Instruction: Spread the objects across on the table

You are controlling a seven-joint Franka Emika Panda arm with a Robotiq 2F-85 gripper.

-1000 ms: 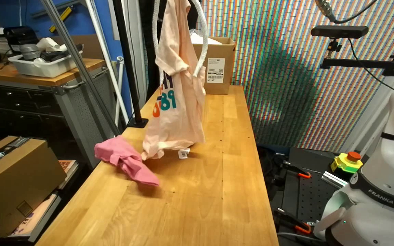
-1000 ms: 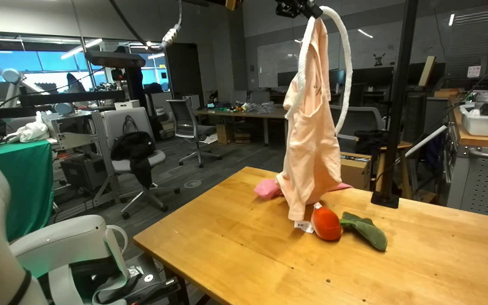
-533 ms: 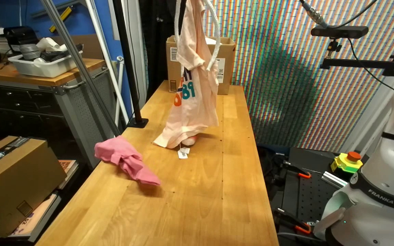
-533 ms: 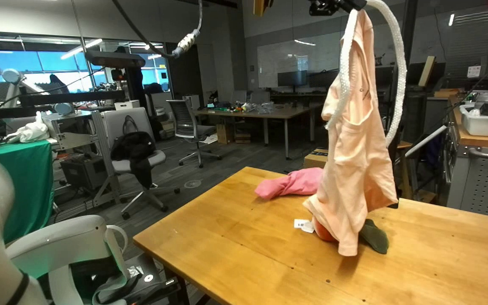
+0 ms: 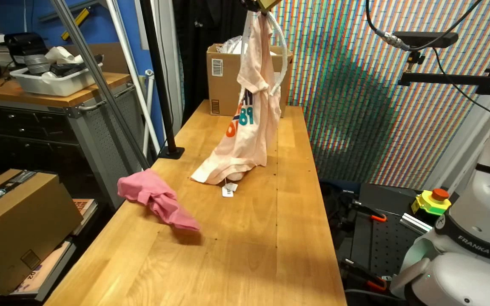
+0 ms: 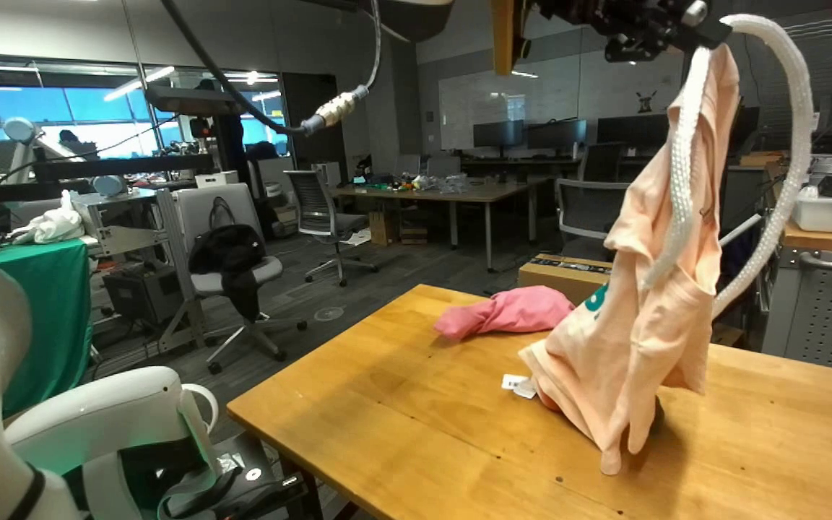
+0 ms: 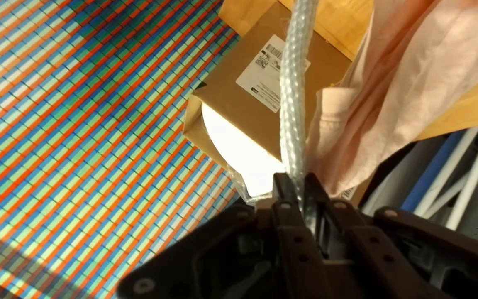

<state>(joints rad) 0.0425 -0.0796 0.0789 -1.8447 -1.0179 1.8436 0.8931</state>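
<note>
My gripper [image 7: 296, 178] is shut on a white rope [image 7: 293, 104], with a peach printed shirt [image 5: 253, 140] hanging beside it. The gripper also shows in an exterior view [image 6: 712, 35]. The rope [image 6: 683, 180] hangs down in a loop on both sides. The shirt's lower end lies on the wooden table [image 5: 245, 255]. A red toy [image 6: 548, 401] shows only as a sliver at the shirt's edge, with a white tag [image 6: 517, 385] beside it. A dark green thing [image 6: 659, 417] is mostly hidden behind the shirt. A pink cloth [image 5: 155, 195] lies bunched at the table's edge.
A cardboard box [image 5: 223, 85] stands at the table's far end. A black post [image 6: 676, 144] rises from the table edge, partly behind the shirt. An emergency stop button [image 5: 440, 194] sits near the robot base.
My gripper has moved right in both exterior views and then lower, carrying the rope and shirt. The shirt now covers most of the red toy and green thing. The pink cloth stays put.
</note>
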